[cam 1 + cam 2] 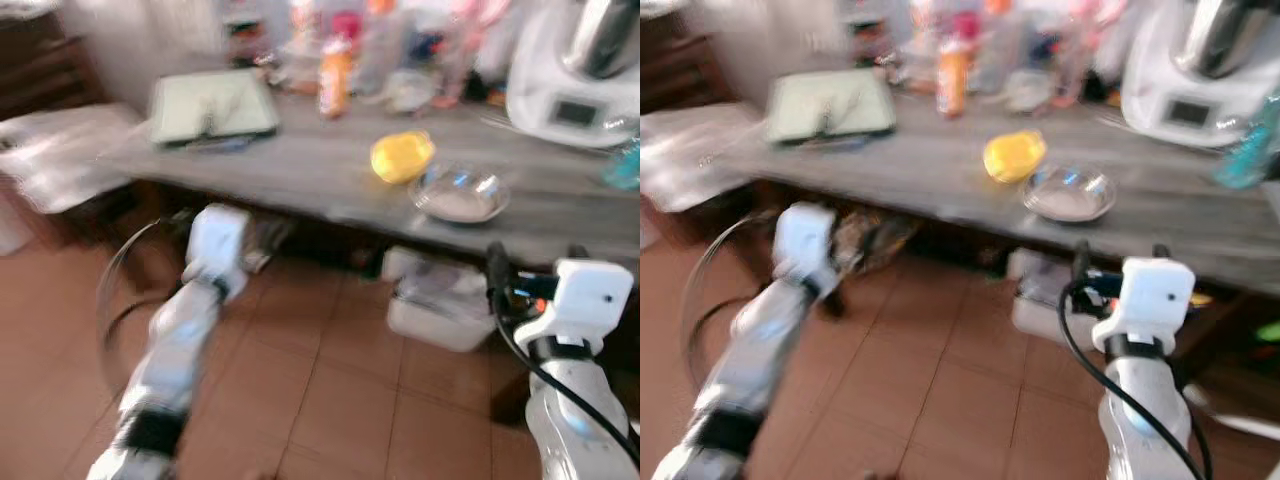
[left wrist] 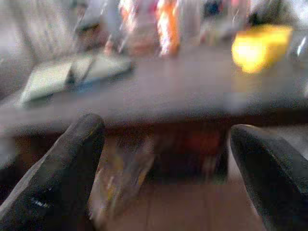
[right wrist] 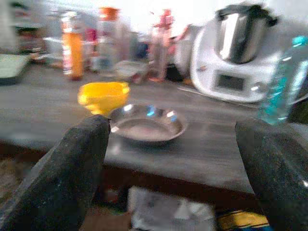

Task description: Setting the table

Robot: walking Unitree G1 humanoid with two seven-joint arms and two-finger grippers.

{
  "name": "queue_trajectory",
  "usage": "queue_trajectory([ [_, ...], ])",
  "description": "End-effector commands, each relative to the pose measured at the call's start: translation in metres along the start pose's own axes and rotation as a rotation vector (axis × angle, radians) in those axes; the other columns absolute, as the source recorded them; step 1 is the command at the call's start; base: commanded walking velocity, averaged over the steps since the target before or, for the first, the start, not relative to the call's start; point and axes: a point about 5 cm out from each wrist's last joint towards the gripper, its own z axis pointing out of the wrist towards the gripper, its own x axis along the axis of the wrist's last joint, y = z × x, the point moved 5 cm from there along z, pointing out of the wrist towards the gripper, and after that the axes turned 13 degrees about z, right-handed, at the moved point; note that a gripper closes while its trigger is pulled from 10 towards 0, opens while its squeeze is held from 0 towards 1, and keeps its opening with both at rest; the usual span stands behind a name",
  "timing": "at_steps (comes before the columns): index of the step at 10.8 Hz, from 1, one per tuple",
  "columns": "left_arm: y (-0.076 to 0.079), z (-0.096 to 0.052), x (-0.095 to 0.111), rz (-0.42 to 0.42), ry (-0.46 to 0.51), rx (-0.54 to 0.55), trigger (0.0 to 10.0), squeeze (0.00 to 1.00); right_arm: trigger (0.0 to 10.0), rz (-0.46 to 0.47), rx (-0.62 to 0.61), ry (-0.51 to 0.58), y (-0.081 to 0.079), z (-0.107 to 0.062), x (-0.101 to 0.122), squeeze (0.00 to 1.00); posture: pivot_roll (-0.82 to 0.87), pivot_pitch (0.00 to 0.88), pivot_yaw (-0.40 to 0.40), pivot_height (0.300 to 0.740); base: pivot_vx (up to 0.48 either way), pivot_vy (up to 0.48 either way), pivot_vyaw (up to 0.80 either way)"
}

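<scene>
**Both claws released short of the cluttered counter**

The grey wooden counter (image 1: 300, 170) stretched across the blurred head views, its far side crowded. Largest on it was a white kitchen machine with a steel jug (image 3: 240, 53), standing at the robot's right end. Toward the left end lay a pale green tray (image 1: 212, 105), with a white crumpled sheet (image 1: 60, 150) beyond the counter's left corner. Along the back stood a row of bottles and jars too blurred to tell apart, an orange bottle (image 1: 335, 75) the plainest among them, and a teal plastic bottle (image 3: 284, 79) stood just beside the machine. Near the front edge sat a shallow metal bowl (image 3: 147, 125), and the yellow cup (image 3: 102, 96) stood just behind it on the robot's left, close to it; whether they touched could not be told.

Under the counter, on the brown tiled floor (image 1: 330, 400), a clear plastic box (image 1: 440, 305) sat near the right arm.

The left claw (image 2: 163, 159) hung short of the counter's edge, fingers spread wide and empty. The right claw (image 3: 178, 163) was likewise released, facing the bowl and cup from short of the edge.
</scene>
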Motion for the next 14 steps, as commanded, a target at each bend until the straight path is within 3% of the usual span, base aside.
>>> queue_trajectory([
  [1, 0.001, 0.0, 0.006, 0.016, 0.017, -0.012, 10.0, 0.0, 10.0, 0.004, 0.003, -0.012, 0.001, 0.0, -0.003, 0.52, 0.07, 0.097, -0.019, 0.74, -0.281, 0.0, 0.0],
  [4, -0.015, -0.018, 0.0, 0.061, -0.007, 0.041, 10.0, 0.0, 10.0, 0.013, 0.068, -0.05, -0.012, 0.006, -0.015, 0.52, 0.13, 0.101, -0.05, 0.74, -0.094, 0.0, 0.0],
  [6, -0.025, -0.032, -0.008, 0.084, -0.042, 0.075, 10.0, 0.0, 10.0, 0.018, 0.058, -0.059, -0.006, 0.009, -0.019, 0.52, 0.16, 0.099, -0.055, 0.74, 0.0, 0.0, 0.0],
  [12, -0.032, -0.081, -0.04, 0.173, -0.146, 0.109, 10.0, 0.0, 10.0, 0.057, -0.003, -0.13, 0.017, -0.008, -0.045, 0.52, 0.23, 0.113, -0.083, 0.74, 0.0, 0.0, 0.0],
  [14, -0.032, -0.091, -0.045, 0.186, -0.164, 0.103, 10.0, 0.0, 10.0, 0.066, 0.037, -0.126, 0.006, -0.001, -0.048, 0.52, 0.22, 0.108, -0.071, 0.74, 0.0, 0.0, 0.0],
])
